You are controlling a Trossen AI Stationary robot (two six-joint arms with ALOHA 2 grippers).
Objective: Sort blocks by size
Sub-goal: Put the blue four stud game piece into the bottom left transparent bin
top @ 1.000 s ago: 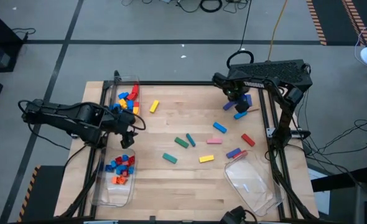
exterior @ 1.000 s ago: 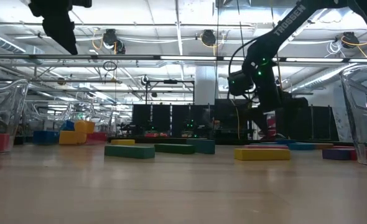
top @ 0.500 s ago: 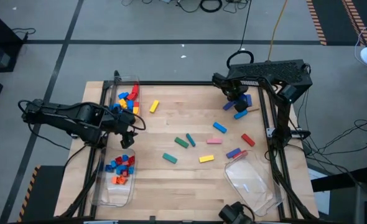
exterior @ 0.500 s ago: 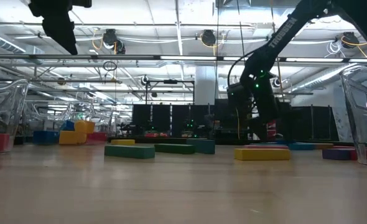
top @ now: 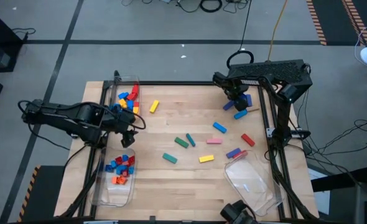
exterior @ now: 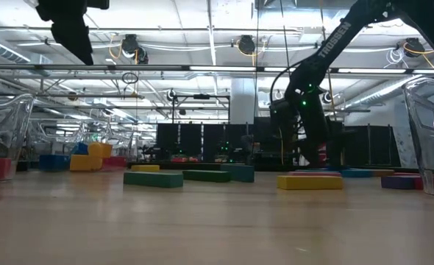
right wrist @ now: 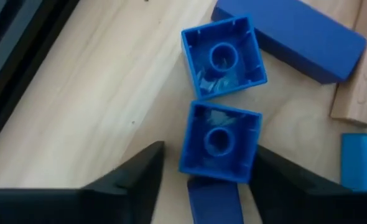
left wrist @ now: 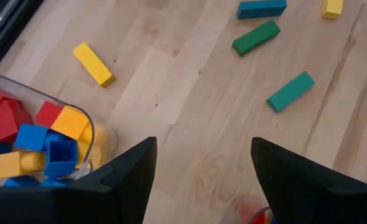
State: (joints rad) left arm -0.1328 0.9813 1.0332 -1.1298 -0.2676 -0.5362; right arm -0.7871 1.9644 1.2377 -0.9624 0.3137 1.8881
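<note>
Blocks lie loose across the table: a yellow bar point(top: 153, 107), green and teal bars point(top: 181, 142), a pink one point(top: 214, 140), a red one point(top: 248, 140). My right gripper point(top: 235, 101) is open, low at the far right. In its wrist view its fingers stand on either side of a blue square brick point(right wrist: 219, 142) that lies hollow side up on the table. A second blue square brick point(right wrist: 224, 57) and a long blue bar point(right wrist: 301, 31) lie just beyond. My left gripper point(top: 131, 130) is open and empty, raised between the two left bins.
A clear bin point(top: 126, 99) with red, blue and yellow blocks stands at the far left. Another clear bin point(top: 118, 174) with small blue, red and orange blocks stands at the near left. A clear bin point(top: 252, 180) lies tilted at the near right. The arm frames run along both table sides.
My right gripper has gone down toward the blue bricks at the table's far right and now stands low over them.
</note>
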